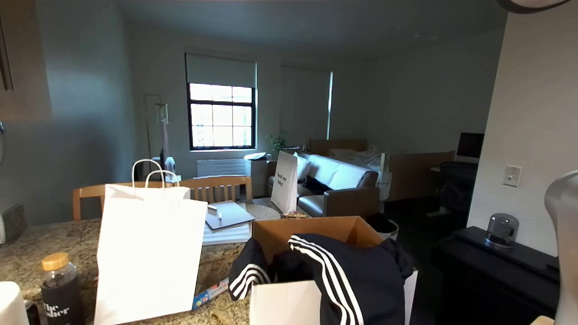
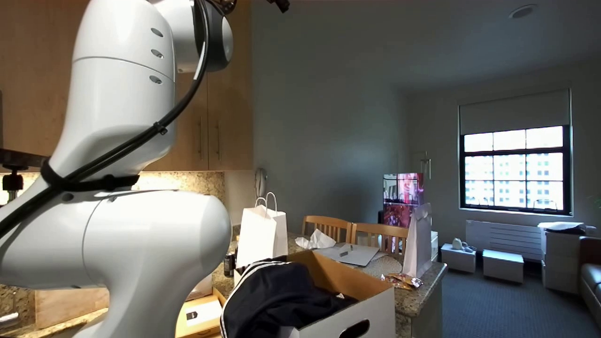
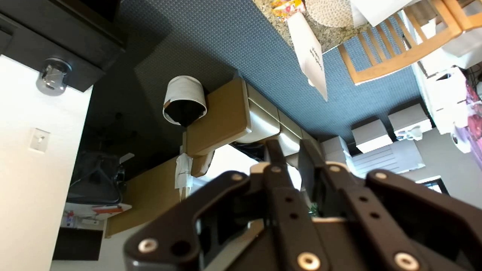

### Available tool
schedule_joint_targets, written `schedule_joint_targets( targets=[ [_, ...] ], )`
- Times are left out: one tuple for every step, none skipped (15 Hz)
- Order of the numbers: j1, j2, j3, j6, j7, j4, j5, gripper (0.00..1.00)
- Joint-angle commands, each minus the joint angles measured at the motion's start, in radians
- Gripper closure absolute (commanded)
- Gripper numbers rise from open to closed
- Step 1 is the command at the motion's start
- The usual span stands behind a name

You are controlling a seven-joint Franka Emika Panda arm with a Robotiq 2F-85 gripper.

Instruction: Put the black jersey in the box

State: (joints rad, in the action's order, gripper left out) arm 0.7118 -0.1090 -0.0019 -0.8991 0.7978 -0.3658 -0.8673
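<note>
The black two-fingered gripper [image 3: 292, 153] is empty, slightly parted; overhanging cloth could drag the white-striped black fabric jersey [image 1: 365, 271] from the white-sided brown cardboard box [image 1: 284, 302].

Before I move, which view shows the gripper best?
The wrist view: the gripper is large there, jaws slightly apart. Both exterior views show parts of the arm but no clear gripper; in an exterior view, a cropped dark piece might be it.

white paper bag [image 1: 149, 257], bottle [image 1: 62, 289] on granite counter [image 1: 58, 235]; sofa [image 1: 345, 174] beyond.
</note>
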Motion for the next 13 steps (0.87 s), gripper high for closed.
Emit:
schedule_joint_targets(
  targets=[
    [-0.033, -0.002, 0.044, 0.0, 0.001, 0.0, -0.011, 0.77],
    [-0.032, -0.004, 0.043, 0.0, 0.001, 0.0, -0.011, 0.69],
    [-0.032, -0.009, 0.041, -0.001, 0.001, 0.0, -0.009, 0.63],
    [-0.029, -0.015, 0.038, -0.001, 0.001, 0.0, -0.009, 0.58],
    [-0.03, -0.017, 0.034, -0.003, 0.001, 0.007, -0.01, 0.57],
    [-0.03, -0.01, 0.034, -0.003, 0.001, 0.019, -0.011, 0.57],
    [-0.035, 0.002, 0.039, -0.003, 0.001, 0.023, -0.01, 0.57],
    [-0.041, 0.016, 0.046, -0.001, 0.001, 0.022, -0.011, 0.57],
    [-0.046, 0.026, 0.051, 0.0, 0.0, 0.02, -0.01, 0.57],
    [-0.046, 0.026, 0.052, 0.0, 0.001, 0.018, -0.01, 0.57],
    [-0.045, 0.025, 0.052, 0.001, 0.001, 0.015, -0.011, 0.57],
    [-0.043, 0.021, 0.05, 0.001, 0.001, 0.012, -0.011, 0.57],
    [-0.041, 0.013, 0.046, 0.0, 0.0, 0.011, -0.01, 0.57]
  ],
)
